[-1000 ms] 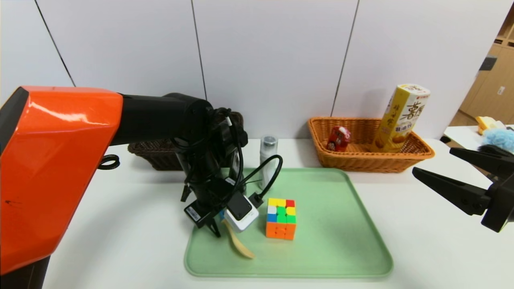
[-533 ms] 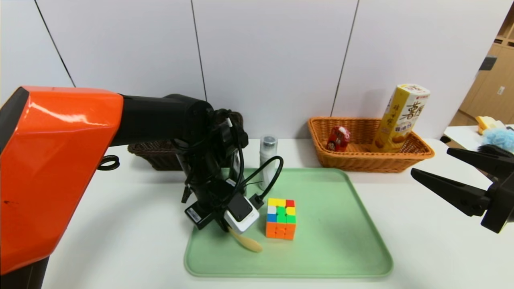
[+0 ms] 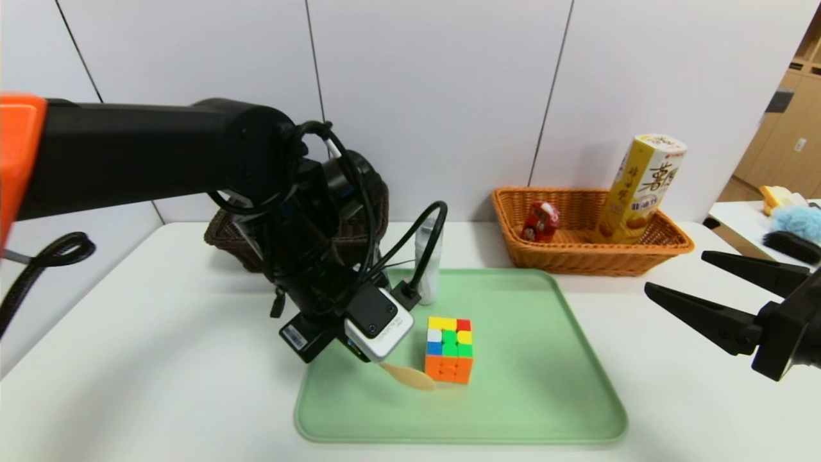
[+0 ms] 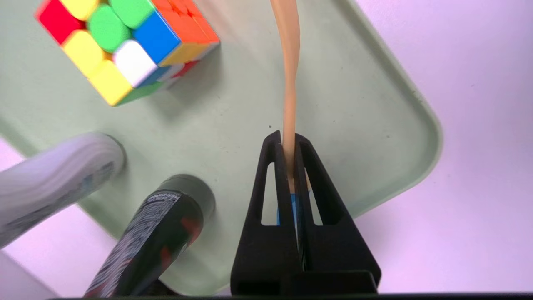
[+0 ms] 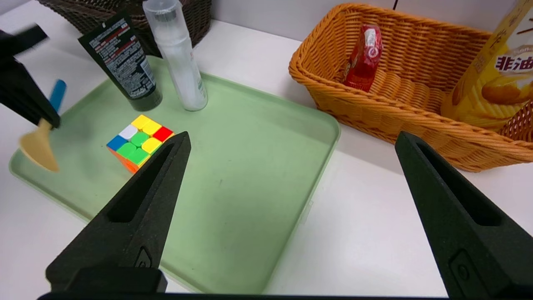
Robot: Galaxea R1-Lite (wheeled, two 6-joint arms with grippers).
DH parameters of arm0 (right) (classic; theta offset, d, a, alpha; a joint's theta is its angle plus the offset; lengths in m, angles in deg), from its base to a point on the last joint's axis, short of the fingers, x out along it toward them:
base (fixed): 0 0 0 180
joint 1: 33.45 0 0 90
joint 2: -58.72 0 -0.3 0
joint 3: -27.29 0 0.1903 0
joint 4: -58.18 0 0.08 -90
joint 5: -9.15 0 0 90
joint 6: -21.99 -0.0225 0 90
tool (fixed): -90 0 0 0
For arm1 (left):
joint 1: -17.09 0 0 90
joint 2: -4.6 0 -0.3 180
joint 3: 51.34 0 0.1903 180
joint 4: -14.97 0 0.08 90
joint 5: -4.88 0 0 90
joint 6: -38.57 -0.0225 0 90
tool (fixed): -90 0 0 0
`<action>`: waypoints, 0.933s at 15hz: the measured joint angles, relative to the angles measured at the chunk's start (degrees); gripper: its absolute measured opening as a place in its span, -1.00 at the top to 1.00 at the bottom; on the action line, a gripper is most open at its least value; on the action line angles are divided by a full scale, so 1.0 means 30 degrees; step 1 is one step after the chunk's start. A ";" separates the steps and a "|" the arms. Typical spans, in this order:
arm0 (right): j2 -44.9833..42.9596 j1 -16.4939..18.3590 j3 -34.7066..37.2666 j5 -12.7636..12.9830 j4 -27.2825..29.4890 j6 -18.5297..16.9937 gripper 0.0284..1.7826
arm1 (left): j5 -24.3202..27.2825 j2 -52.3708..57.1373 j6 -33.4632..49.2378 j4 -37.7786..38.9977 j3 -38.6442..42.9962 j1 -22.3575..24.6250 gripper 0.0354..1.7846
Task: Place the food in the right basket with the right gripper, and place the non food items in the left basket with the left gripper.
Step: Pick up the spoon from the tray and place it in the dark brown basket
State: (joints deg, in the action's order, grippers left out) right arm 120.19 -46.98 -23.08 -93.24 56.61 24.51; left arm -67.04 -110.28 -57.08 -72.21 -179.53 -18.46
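The left gripper (image 4: 287, 139) is clamped on the spoon (image 4: 290, 62), whose long axis runs straight out past the fingertips, bowl end outward, above the green tray (image 4: 374, 104). The right gripper (image 3: 673, 276) hangs spread wide, right of the tray.

Here we are in what looks like an office or lab room set up for a robot trial, no home kitchen. Behind the plain white counter (image 3: 160, 359) stands a wall of pale grey panels (image 3: 436, 96) split by thin dark seams. At the far right edge, light wooden cabinets (image 3: 786, 128) with a small label show through an opening, beside a second white table (image 3: 737, 215) holding odds and ends. And the goods look staged: a pale green plastic tray (image 3: 545, 385), an orange-tan wicker basket (image 3: 577, 260) and a dark brown wicker basket (image 3: 237, 247) lined up neatly.
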 joint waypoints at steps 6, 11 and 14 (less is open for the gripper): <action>0.0073 0.0232 0.0512 0.0053 -0.0016 -0.0008 -0.90 | 0.2958 0.3336 0.9224 0.0540 -0.1890 0.0089 0.94; 0.0065 0.0232 0.0744 0.0146 -0.0065 0.0028 -0.90 | 0.3271 0.5465 2.0261 0.5770 -0.2572 0.2572 0.94; 0.0065 0.0240 0.0699 0.0232 -0.0073 0.0106 -0.90 | 0.3048 0.5998 2.6242 1.0594 -0.1699 0.5713 0.94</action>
State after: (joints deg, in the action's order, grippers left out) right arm 120.38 -46.26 -20.98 -92.55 56.39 24.83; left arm -57.90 -92.29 21.65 -40.42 -184.63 -1.32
